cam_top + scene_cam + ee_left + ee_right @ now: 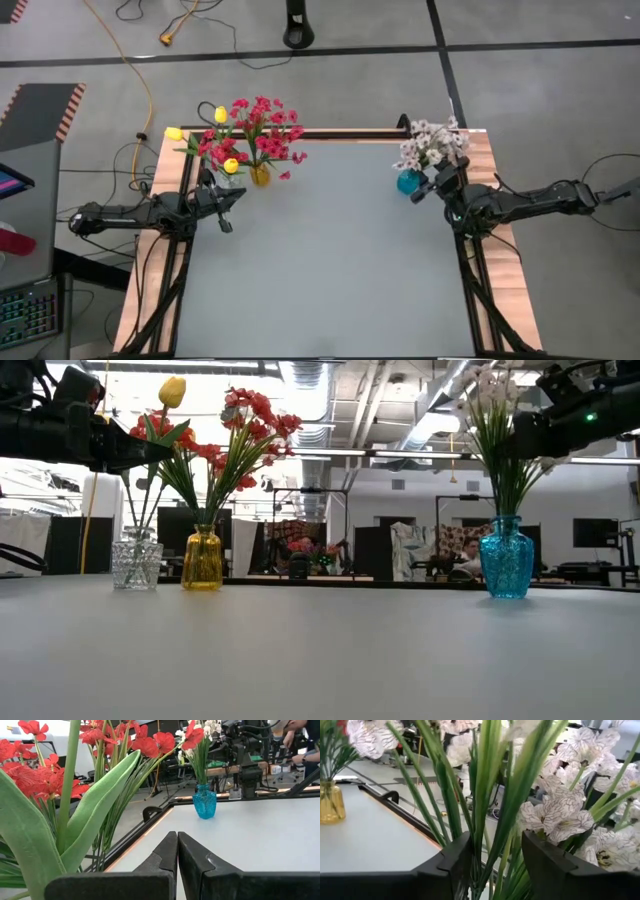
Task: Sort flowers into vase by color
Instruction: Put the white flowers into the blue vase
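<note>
We are looking down on a wide grey table (330,270) with a wooden border and a black frame, standing on a grey floor crossed by dark lines, with a yellow cable (140,80) trailing off at the far left.

The flowers are already standing in three vases along the far edge. The biggest bunch is the red-pink blossoms (265,130), fanning out on thin green stems from a yellow vase (202,558). Just beside it, the yellow tulip buds (175,133) on thick stems with broad green leaves are rising from a clear cut-glass vase (136,564). Well apart, near the far right corner, the white blossoms (432,143), veined with dark lines and backed by long grassy leaves, are sitting in a blue vase (506,557).

The right gripper (495,865) is hovering at the white bunch, its fingers standing apart with the green stems passing between them; they are not pinching, so the grip looks released. The left gripper (177,851) is waiting just beside the tulip vase, fingers clenched together on nothing.

Beyond the table, we are seeing a workshop room with exposed ceiling ducts, strip lights, dark screens and draped cloths, and a person (468,560) sitting in the background near the blue vase.
</note>
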